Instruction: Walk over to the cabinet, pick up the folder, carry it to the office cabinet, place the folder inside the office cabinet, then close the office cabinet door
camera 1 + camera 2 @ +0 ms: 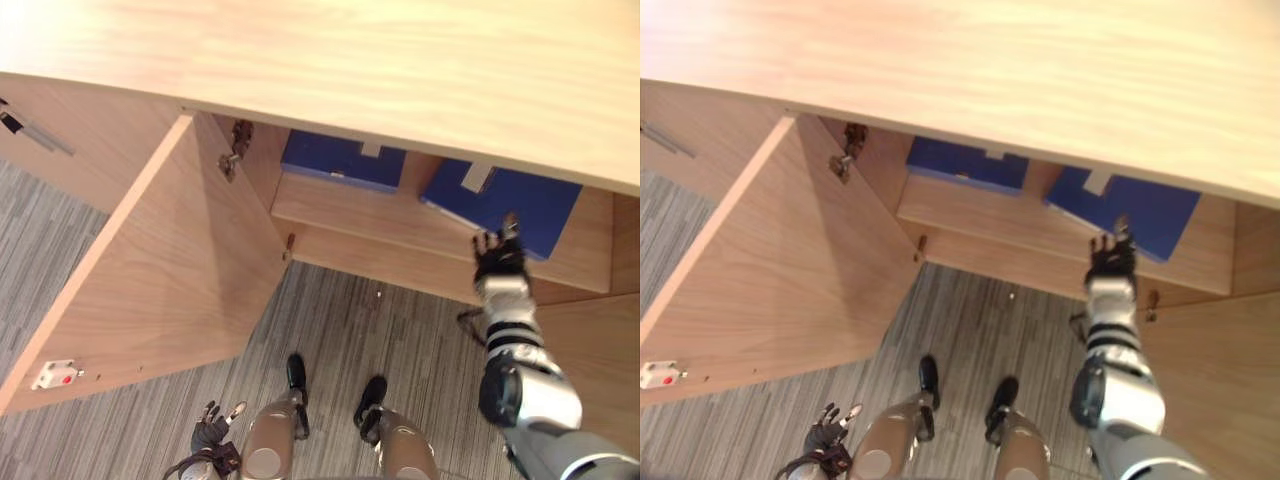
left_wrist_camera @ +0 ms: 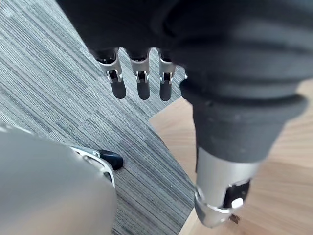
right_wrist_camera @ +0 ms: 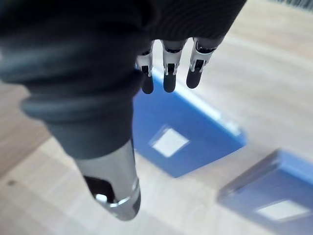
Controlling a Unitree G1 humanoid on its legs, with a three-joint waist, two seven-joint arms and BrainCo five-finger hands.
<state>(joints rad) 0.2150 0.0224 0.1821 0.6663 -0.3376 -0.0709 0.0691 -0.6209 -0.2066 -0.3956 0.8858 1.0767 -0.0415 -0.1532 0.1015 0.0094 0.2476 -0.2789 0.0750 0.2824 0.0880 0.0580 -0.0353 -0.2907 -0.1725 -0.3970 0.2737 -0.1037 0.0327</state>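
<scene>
Cabinet (image 1: 300, 60): pale wood, standing open; two blue folders lie inside it on one shelf (image 1: 380, 215).
Door (image 1: 170, 270): swung out toward 8 o'clock from its hinge (image 1: 233, 158), over the grey striped floor (image 1: 380, 330); there is a small white fitting with a red dot (image 1: 55, 374) near its free corner.
Left folder (image 1: 340, 160): lies flat on the shelf's 10 o'clock end, with its pale label up.
Right folder (image 1: 520, 205): lies flat on the shelf's 2 o'clock end, turned a little askew, with its pale label up; only a little apart from the left folder.
Folder to hand: the right folder lies at 12 o'clock of the right hand (image 1: 498, 258), and the fingertips reach its near edge; whether they touch cannot be told.
Right hand: arm stretched up into the opening; fingers straight, thumb apart, nothing held.
Left hand (image 1: 212, 432): low at 7 o'clock, above the floor by the door's lower edge; fingers straight, empty.
</scene>
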